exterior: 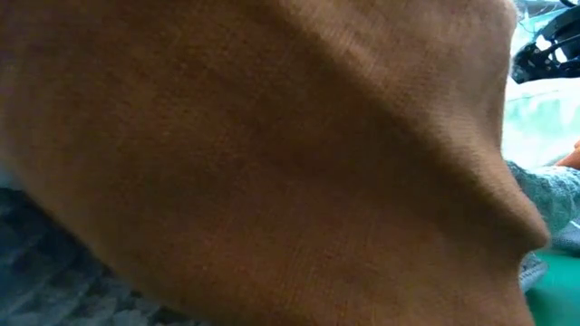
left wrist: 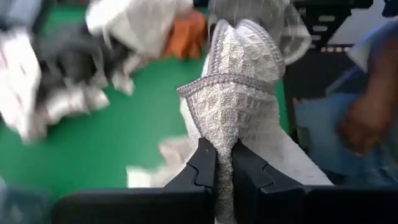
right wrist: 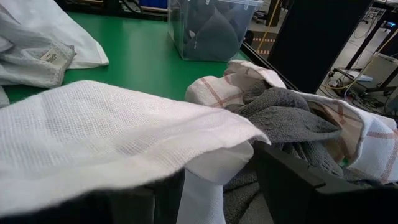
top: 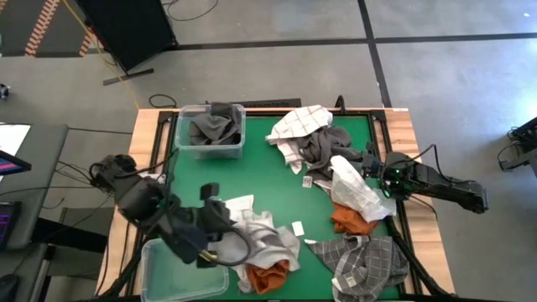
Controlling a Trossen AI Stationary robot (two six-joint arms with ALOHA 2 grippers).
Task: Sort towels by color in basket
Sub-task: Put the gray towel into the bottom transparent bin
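Observation:
My left gripper (top: pixel 220 220) (left wrist: pixel 224 168) is near the table's near left and is shut on a light grey waffle towel (top: pixel 264 239). My right gripper (top: pixel 375 174) (right wrist: pixel 214 186) is at the right side and is part open around a white towel (top: pixel 354 191). That towel drapes over one finger and hides it. Beside it are a dark grey towel (right wrist: pixel 280 115) and a white towel with red lines (top: pixel 300 122). A rust orange towel (top: pixel 352 220) and a grey-and-white checked one (top: pixel 369 262) lie near right. Another rust orange towel (exterior: pixel 254 154) blocks the low view. My left gripper pinches a hemmed fold of the light grey towel (left wrist: pixel 225 134) between its two fingers. The cloth stands up past the fingertips. The towel's far part (top: pixel 273 243) hangs above the table. My right gripper has a bunched fold of the white towel (right wrist: pixel 208 177) between its fingers. The towel's wide part (right wrist: pixel 93 137) spreads over the gripper and hides one finger.
A clear bin (top: pixel 186 149) at the far left holds dark grey towels (top: pixel 215 127). Another clear bin (top: pixel 168 277) sits at the near left edge. Bare green table (top: pixel 252 172) lies in the middle. A person's arm (left wrist: pixel 367 118) shows beyond the table.

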